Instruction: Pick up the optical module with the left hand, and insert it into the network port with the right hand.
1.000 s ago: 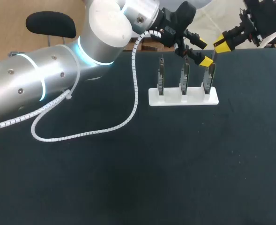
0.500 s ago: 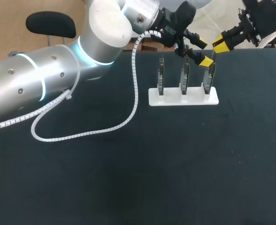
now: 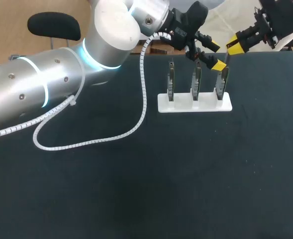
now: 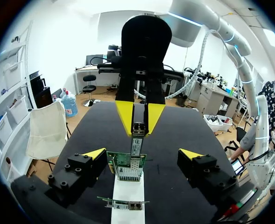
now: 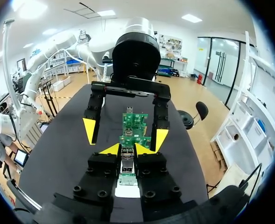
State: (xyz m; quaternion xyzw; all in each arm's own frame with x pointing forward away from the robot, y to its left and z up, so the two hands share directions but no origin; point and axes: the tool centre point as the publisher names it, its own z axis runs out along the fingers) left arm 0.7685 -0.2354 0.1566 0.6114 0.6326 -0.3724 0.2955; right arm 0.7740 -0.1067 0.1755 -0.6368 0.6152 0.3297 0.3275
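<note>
A white stand point(image 3: 186, 106) holds three upright network cards; the rightmost card point(image 3: 222, 83) is the green one point(image 4: 128, 164) facing my grippers. My left gripper point(image 3: 215, 56) hangs over that card, open, its yellow tips to either side of the board point(image 4: 143, 155) without touching it. My right gripper point(image 3: 235, 47) comes from the far right, shut on the slim metal optical module point(image 5: 126, 164). In the left wrist view the module point(image 4: 136, 140) points from the right gripper point(image 4: 138, 119) down at the card's port, close to or touching its top edge.
A white coiled cable point(image 3: 131, 132) droops from my left arm onto the black table point(image 3: 186, 179) left of the stand. The other two cards point(image 3: 170, 82) point(image 3: 196, 82) stand just left of the one in use, close to the left gripper.
</note>
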